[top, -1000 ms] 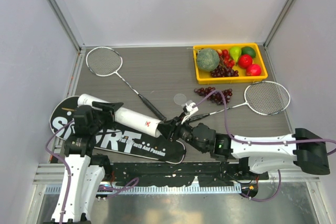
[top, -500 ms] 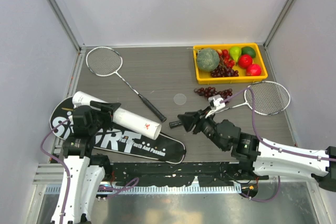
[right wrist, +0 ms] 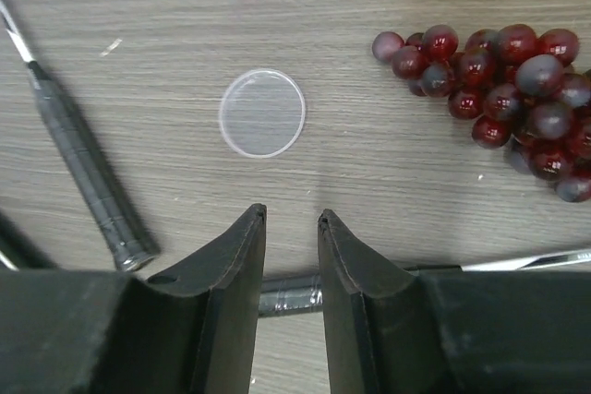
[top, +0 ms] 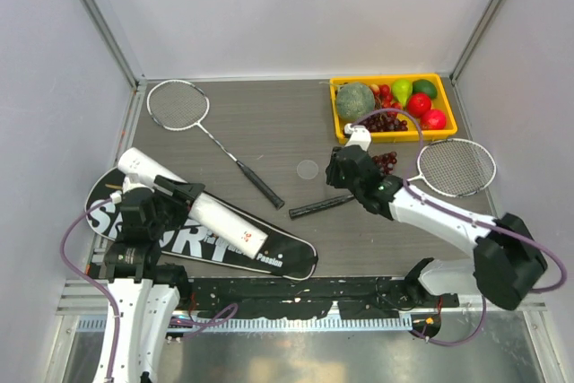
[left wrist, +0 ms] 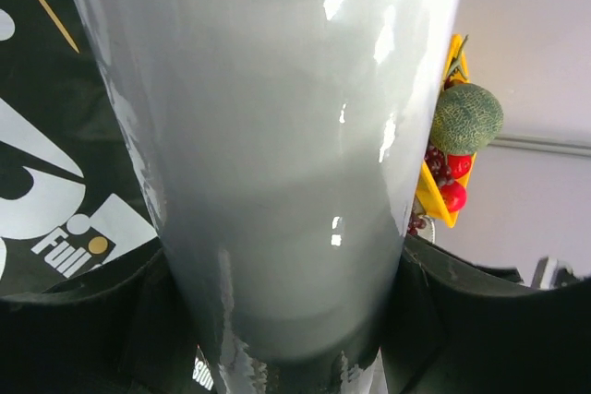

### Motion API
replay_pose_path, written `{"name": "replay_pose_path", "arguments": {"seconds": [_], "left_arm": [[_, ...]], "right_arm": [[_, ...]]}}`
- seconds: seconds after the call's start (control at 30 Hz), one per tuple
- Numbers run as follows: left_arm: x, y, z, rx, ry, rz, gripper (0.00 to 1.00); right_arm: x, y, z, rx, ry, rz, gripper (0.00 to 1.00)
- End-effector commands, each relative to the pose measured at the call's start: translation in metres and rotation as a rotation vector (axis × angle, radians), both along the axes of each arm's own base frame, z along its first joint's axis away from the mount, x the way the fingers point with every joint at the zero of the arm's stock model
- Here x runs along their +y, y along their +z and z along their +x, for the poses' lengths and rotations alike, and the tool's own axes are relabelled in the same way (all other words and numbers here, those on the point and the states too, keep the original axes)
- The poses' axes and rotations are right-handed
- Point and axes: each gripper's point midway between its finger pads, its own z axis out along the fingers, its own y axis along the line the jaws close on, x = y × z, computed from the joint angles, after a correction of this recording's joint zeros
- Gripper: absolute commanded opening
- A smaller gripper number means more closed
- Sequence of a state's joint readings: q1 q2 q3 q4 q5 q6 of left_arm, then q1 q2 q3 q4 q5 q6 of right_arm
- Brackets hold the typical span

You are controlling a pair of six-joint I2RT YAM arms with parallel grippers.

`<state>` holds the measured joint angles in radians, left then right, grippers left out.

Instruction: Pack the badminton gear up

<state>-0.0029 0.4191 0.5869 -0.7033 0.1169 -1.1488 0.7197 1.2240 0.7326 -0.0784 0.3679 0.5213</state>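
Both arms wore glossy white shells over black joints: the left arm (top: 126, 311) and the right arm (top: 448, 217) alike. Thin purple cables (top: 63, 244) looped alongside them. The right tool (right wrist: 291, 219) had matte black, tapered fingers.

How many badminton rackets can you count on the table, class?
2. The left racket lies at the far left; the right racket lies beside the grapes, its shaft partly covered.

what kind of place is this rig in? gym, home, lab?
Probably a lab test cell: blank grey walls close around the table, a robot arm bolted at its edge, staged props like a racket and yellow fruit tray.
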Motion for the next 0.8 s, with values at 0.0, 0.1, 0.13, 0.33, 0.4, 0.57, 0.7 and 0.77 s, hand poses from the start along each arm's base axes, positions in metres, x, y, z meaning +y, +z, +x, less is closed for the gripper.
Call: {"name": "replay_pose_path", "arguments": {"seconds": [0.0,0.1,0.13,0.33,0.4,0.57,0.7,0.77], "left_arm": [[0.002,0.025,0.007,-0.104,-0.033,0.069,0.0],[-0.002,0.021,0.006,-0.085,-0.048,0.052,0.0],[-0.003,0.02,0.006,-0.081,-0.053,0.046,0.0],[-0.009,0.017,0.0,-0.055,-0.079,0.026,0.0],[-0.01,0.016,-0.002,-0.049,-0.086,0.02,0.0],[-0.015,0.019,-0.003,-0.051,-0.099,-0.007,0.0],[-0.017,0.021,-0.005,-0.051,-0.104,-0.023,0.0],[-0.019,0.02,-0.005,-0.046,-0.11,-0.037,0.0]], "right_arm": [[0.017,-0.001,0.021,0.047,0.044,0.001,0.34],[0.024,-0.015,0.039,0.093,0.036,-0.022,0.34],[0.026,-0.019,0.042,0.102,0.034,-0.026,0.34],[0.036,-0.042,0.066,0.161,-0.002,-0.038,0.34],[0.035,-0.051,0.071,0.186,-0.02,-0.048,0.34],[0.039,-0.073,0.077,0.241,-0.025,-0.073,0.34],[0.035,-0.088,0.079,0.286,-0.042,-0.106,0.33],[0.034,-0.093,0.081,0.295,-0.049,-0.111,0.33]]}}
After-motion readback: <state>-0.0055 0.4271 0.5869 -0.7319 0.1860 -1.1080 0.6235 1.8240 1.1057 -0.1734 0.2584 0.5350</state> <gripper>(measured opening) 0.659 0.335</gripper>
